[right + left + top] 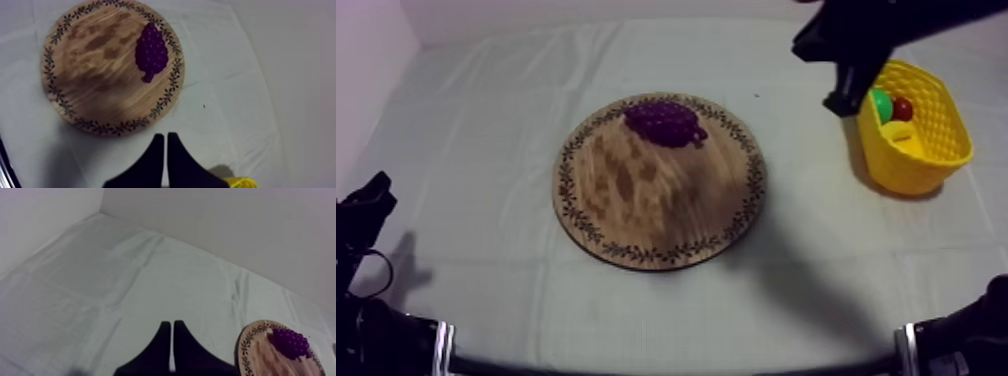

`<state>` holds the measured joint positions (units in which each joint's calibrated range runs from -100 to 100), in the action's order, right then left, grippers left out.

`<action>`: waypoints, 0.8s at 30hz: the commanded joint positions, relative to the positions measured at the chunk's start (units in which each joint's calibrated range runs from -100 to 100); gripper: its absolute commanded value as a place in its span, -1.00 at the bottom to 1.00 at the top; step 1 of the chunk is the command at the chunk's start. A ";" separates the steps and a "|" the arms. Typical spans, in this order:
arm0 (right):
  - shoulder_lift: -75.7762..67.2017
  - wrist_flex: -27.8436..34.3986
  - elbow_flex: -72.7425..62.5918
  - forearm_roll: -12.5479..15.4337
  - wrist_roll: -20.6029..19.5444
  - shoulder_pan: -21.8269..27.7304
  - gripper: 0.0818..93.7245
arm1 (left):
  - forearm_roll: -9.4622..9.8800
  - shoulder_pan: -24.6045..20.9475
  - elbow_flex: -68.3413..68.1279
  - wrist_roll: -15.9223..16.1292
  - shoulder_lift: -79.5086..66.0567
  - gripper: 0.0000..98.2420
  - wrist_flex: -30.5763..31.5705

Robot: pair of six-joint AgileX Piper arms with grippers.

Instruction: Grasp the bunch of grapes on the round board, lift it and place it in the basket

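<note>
A purple bunch of grapes (664, 122) lies on the far part of the round wooden board (658, 200), close to its patterned rim. The yellow basket (926, 150) stands at the table's right with a green fruit (881, 104) and a small red fruit (903, 108) inside. My right gripper (841, 102) hangs at the basket's left edge, shut on nothing. In the right wrist view the grapes (151, 50) and board (100, 75) lie beyond my shut right gripper (165, 137). My left gripper (172, 325) is shut, resting low at the left (371, 195), with the grapes (290, 342) far off.
The grey-white cloth covers the table, with a wall at the back and left. A corner of the basket (240, 182) shows beside my right fingers. A yellow object (898, 132) lies in the basket under the two fruits.
</note>
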<state>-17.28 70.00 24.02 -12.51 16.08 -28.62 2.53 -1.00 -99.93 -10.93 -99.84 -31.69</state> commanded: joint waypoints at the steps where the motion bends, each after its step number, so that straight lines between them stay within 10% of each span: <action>1: 8.00 1.94 -6.34 0.77 4.16 0.40 -0.99 | -0.01 0.02 0.04 0.01 0.02 -1.00 0.00; 24: 40.89 20.99 -46.65 4.87 10.54 1.54 -0.98 | -0.01 0.02 0.04 0.01 0.02 -1.00 0.00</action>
<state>23.11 90.93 -21.90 -7.36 26.85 -27.07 2.53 -1.00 -99.93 -10.93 -99.84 -31.69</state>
